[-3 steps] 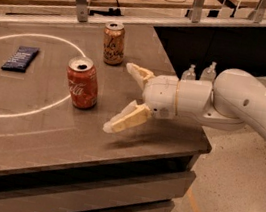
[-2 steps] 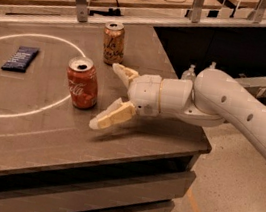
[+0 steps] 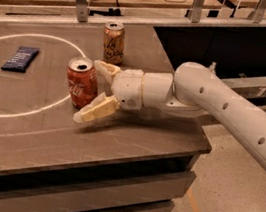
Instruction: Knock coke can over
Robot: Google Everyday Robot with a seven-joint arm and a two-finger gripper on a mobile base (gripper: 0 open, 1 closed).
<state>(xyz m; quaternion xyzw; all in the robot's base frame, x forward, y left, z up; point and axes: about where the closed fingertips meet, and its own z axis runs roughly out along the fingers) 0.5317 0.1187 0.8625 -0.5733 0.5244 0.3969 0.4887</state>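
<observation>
The coke can (image 3: 81,82), red with white script and a silver top, stands upright on the grey table (image 3: 27,131) at the right edge of a white ring of light. My gripper (image 3: 91,91) reaches in from the right with its two cream fingers (image 3: 95,110) spread open. The fingertips sit right beside the can's right side, one behind it and one in front, low near its base. I cannot tell whether they touch it.
A tan and gold can (image 3: 113,43) stands upright behind the gripper. A dark blue flat packet (image 3: 20,58) lies at the left inside the ring. A metal rail and a cluttered bench run along the back. The table's right edge is under my arm.
My gripper has moved left toward the coke can, from a clear gap to right beside it. The can still stands upright in the same place.
</observation>
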